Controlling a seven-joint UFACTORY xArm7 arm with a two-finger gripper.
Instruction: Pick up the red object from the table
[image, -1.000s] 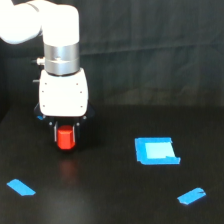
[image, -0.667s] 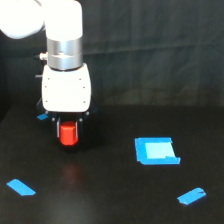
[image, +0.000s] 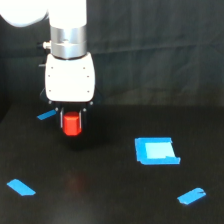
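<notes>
Tool (image: 71, 125) pinched red object (image: 71, 124) between two dark fingers. Red object hung under white arm, off counter (image: 110, 195), faint red glow on black top below it. Lifting step looked under way. Next move likely: go straight up, keep squeeze tight, no tilt, so block did not slip.

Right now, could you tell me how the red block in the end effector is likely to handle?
The red block looks rigid and small, so probably light. Its stubby, roughly cylindrical shape might roll if dropped sideways on the table. The end effector seems to hold it without sagging.
</notes>
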